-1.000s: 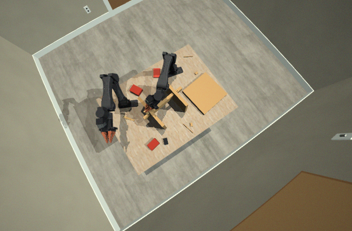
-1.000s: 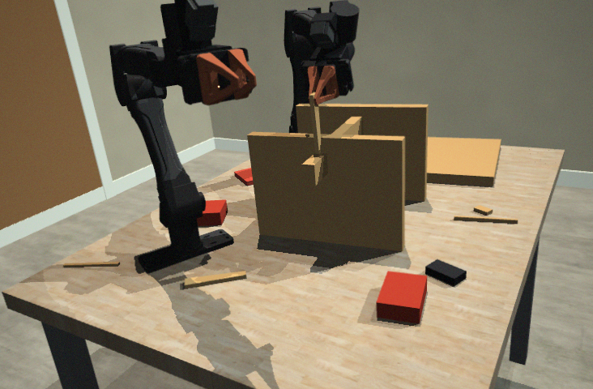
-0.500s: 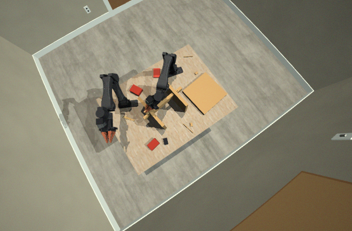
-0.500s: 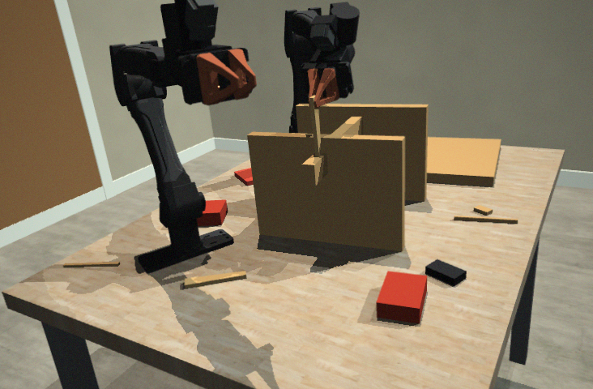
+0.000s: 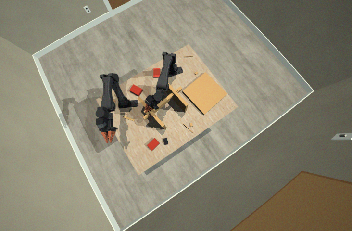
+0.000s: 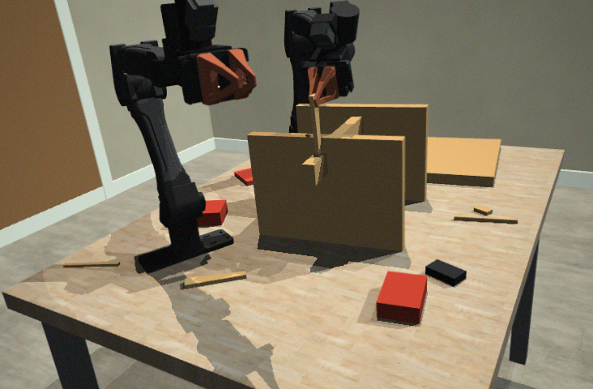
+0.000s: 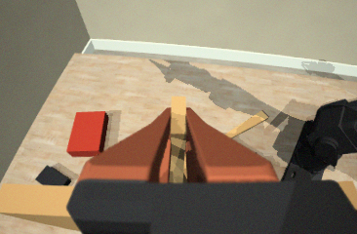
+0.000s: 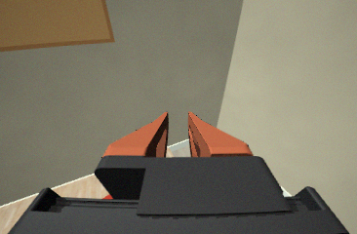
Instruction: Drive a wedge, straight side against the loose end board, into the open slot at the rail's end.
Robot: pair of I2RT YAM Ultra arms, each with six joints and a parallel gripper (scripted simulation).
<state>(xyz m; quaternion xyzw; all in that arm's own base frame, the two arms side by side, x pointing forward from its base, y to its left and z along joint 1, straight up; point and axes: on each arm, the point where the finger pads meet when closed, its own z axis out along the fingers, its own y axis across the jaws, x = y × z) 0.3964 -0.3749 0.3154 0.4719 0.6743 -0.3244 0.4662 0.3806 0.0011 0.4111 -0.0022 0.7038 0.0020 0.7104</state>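
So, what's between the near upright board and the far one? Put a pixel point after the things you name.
The rail [image 5: 164,102] [image 6: 348,126] spans from the near board [image 5: 157,120] [image 6: 352,197] [image 7: 35,197] to the far board [image 5: 179,98] [image 6: 398,121]; the top view shows it.

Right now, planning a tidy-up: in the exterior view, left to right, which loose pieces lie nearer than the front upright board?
Thin wooden strip, wooden wedge, red block, black block.

Plain rm w/ worktable [image 5: 198,61] [image 6: 513,183] [image 7: 55,93], 2 robot arms, wall outlet [image 5: 87,9].

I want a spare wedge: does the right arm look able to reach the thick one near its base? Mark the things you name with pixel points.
Probably; the right gripper [image 5: 108,142] [image 6: 247,80] [image 8: 178,117] is empty, and nothing visible stands between it and that wedge [image 5: 129,118] [image 6: 215,279] [image 7: 250,123].
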